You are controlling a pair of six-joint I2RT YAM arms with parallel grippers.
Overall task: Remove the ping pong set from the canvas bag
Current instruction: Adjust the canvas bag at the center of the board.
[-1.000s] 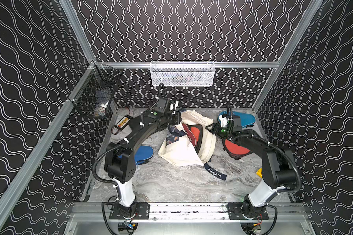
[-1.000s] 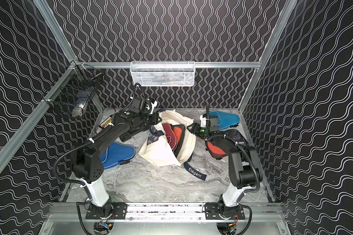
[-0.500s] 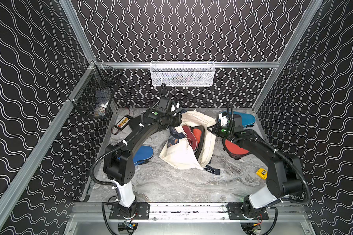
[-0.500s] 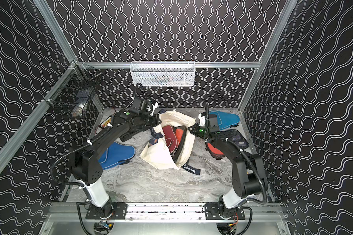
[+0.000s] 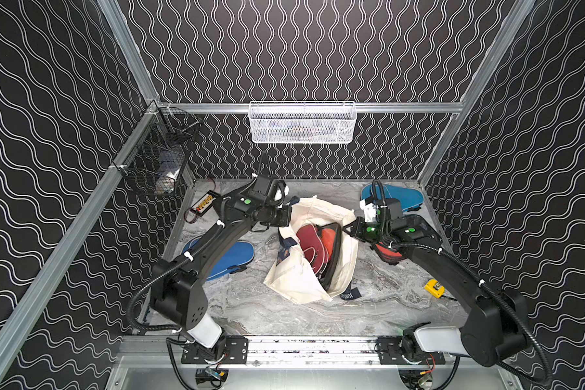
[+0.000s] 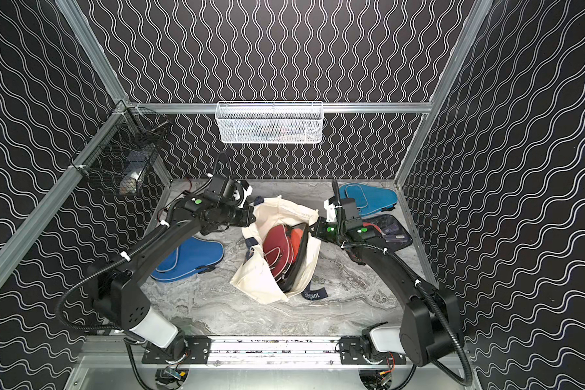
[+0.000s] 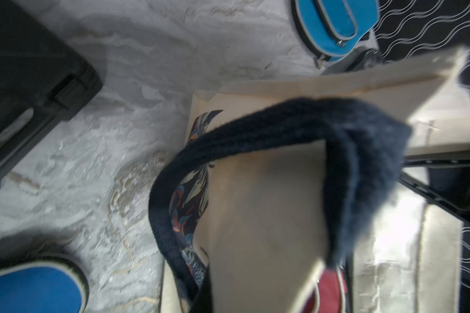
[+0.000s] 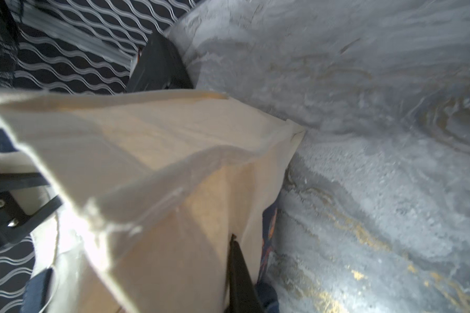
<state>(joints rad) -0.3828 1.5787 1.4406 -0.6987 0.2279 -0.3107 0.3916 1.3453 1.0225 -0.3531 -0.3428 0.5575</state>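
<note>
Pincer L clamps strap of canvas bag, pincer R its rim; both tips hidden.

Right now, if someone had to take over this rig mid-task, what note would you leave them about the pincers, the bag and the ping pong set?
Left pincer: shut on the navy handle at the far left corner of the canvas bag, holding it up.
Right pincer: shut at the bag's right rim, apparently pinching canvas.
Ping pong set: red zip case, inside the bag, showing through the open mouth.
Done: mouth held open between both arms.
Left: free one pincer, grip the case, draw it out onto the table.
</note>
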